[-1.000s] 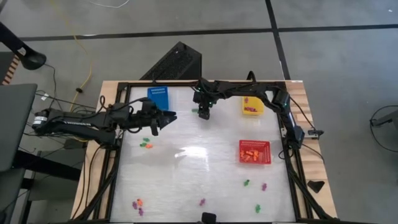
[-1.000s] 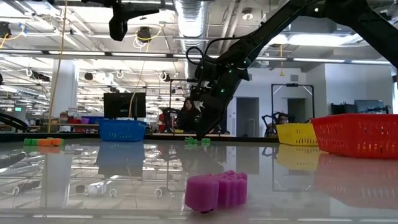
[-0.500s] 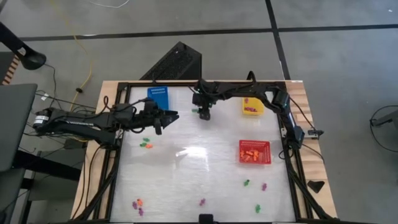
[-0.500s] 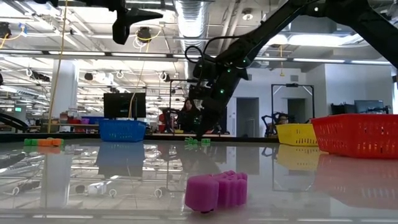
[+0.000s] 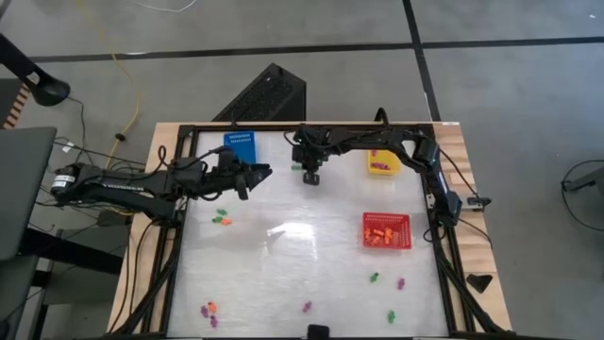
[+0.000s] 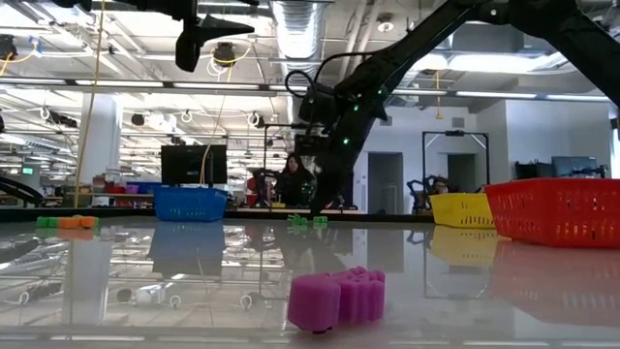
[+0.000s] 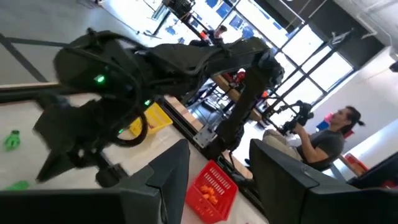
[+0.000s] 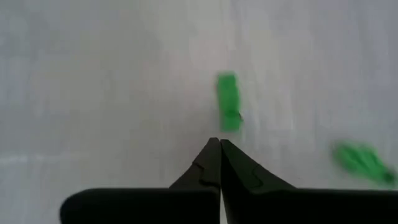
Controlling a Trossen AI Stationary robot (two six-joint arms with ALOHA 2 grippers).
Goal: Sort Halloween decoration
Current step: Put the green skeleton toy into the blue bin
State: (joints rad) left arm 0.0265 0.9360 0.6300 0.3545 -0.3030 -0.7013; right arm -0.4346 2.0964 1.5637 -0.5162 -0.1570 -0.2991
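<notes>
The right gripper (image 8: 220, 148) hangs near the table's (image 5: 283, 274) far edge, fingers pressed together on nothing, just short of a small green plastic piece (image 8: 228, 111). The left gripper (image 5: 257, 173) hovers spread near the blue perforated plastic basket (image 5: 240, 146).

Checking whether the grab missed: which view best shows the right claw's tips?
The right wrist view: the right claw is shut with nothing between its tips, and a green piece lies just ahead on the table. The high view shows it only small, from above; the low view as a distant silhouette.
</notes>
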